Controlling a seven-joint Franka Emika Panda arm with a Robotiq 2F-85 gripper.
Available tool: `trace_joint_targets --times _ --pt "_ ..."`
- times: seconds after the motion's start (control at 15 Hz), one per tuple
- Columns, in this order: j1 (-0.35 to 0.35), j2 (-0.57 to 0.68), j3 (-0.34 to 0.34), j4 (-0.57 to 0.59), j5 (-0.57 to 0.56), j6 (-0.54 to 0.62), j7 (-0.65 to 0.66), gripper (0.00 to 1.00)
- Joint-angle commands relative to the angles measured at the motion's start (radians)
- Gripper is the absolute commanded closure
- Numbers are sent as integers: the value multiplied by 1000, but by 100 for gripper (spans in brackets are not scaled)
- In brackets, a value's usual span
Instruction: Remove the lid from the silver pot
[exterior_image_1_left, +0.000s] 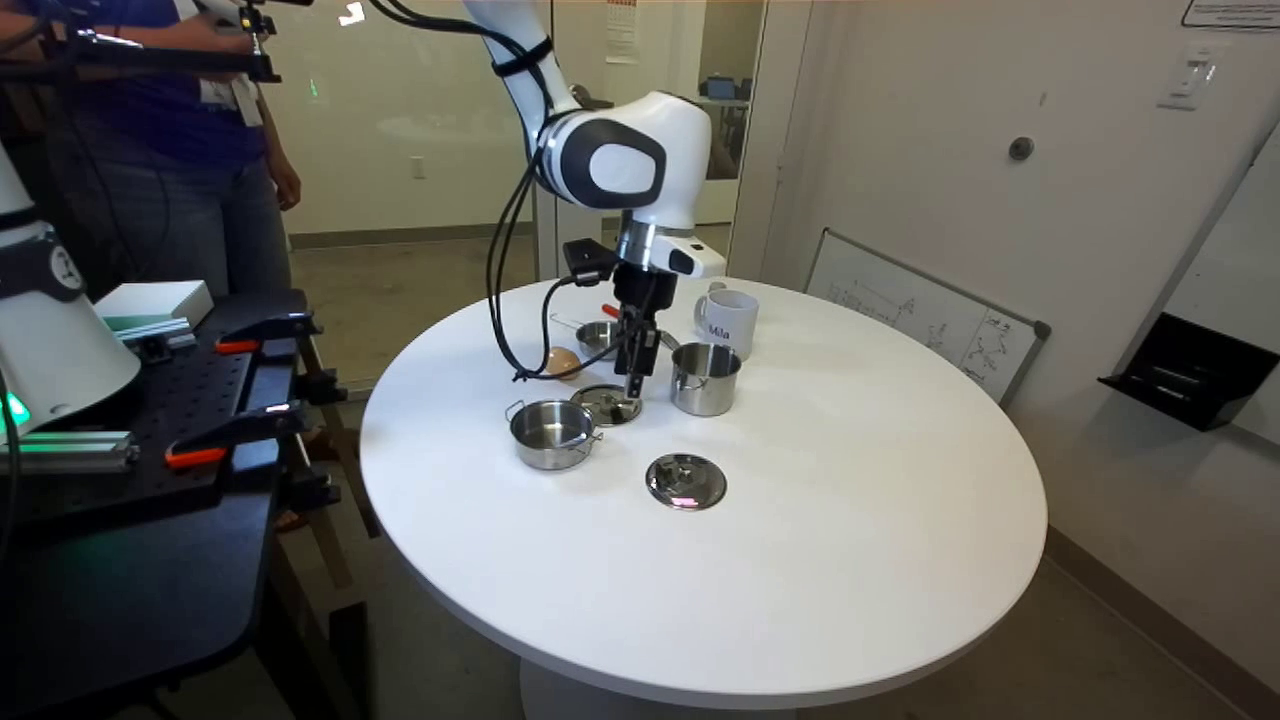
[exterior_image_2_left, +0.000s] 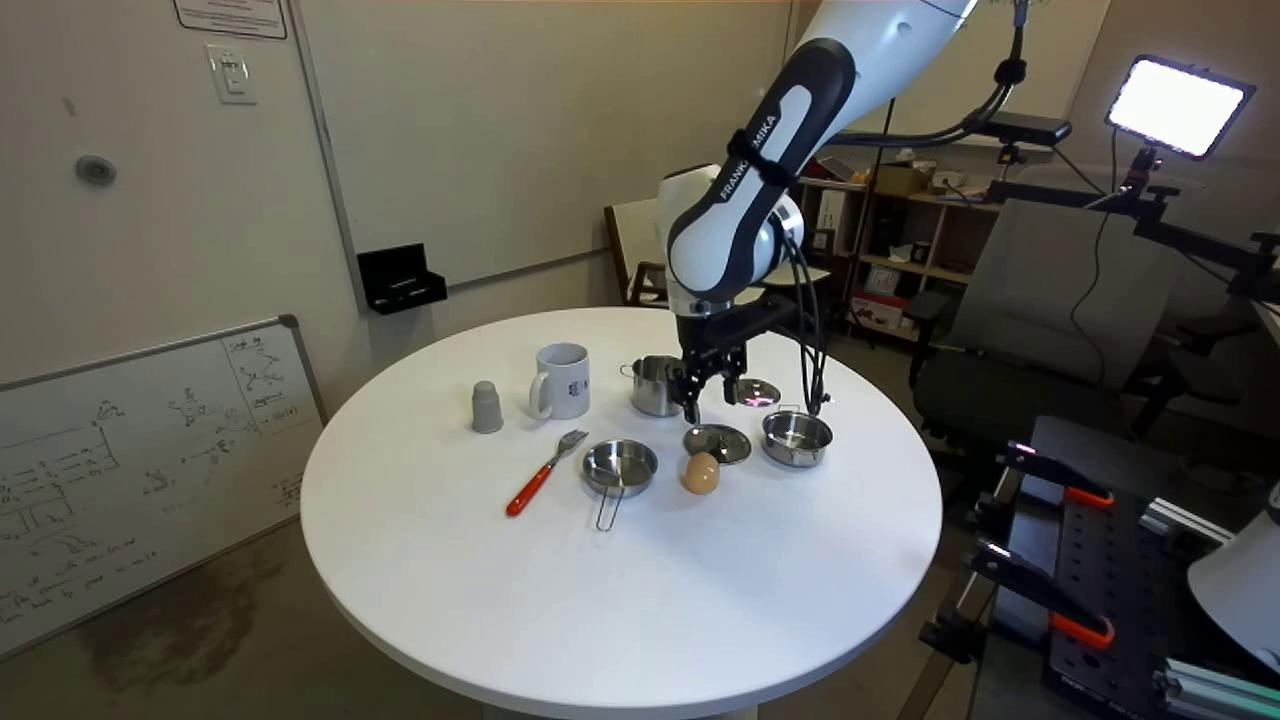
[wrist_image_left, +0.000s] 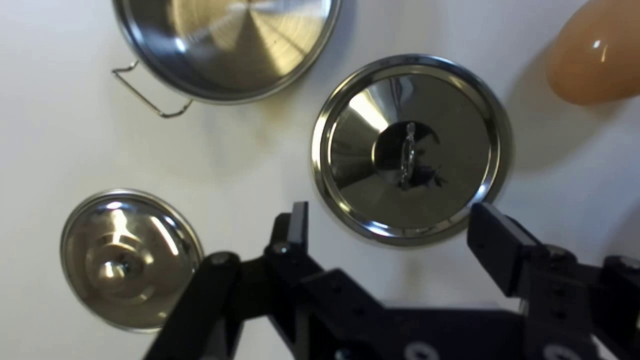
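Pot (wrist_image_left: 227, 50) cropped by wrist view's top edge, egg (wrist_image_left: 597, 55) by right edge; hand (wrist_image_left: 387, 220) spread near lid (wrist_image_left: 412, 150).

Lab-like room; scribbled whiteboard (exterior_image_2_left: 150, 470), perforated mounting plate (exterior_image_2_left: 1108, 560), panel lamp (exterior_image_2_left: 1180, 105), office chair (exterior_image_2_left: 1050, 280)

Silver pot (wrist_image_left: 220, 55), shiny steel, brushed-looking inside on my wrist feed; lid (wrist_image_left: 395, 165) and second lid (wrist_image_left: 131, 262), mirror-glossy steel; egg (wrist_image_left: 597, 57), glossy; fork (exterior_image_2_left: 543, 475), metal with plastic-looking handle (exterior_image_2_left: 528, 493); my gripper (wrist_image_left: 388, 222), mostly matt; table (exterior_image_1_left: 850, 570), smooth, low-sheen to its edge.
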Motion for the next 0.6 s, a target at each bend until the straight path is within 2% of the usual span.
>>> trace_joint_targets --times 0.0,0.4,0.47,0.53 --pt "93 -122 -82 -74 -60 -32 95 0" --pt "226 -334 -183 -177 -231 -49 317 0" --pt "157 -242 -129 -104 -188 -31 244 0" --pt "162 -268 -127 -113 -197 -37 257 0"
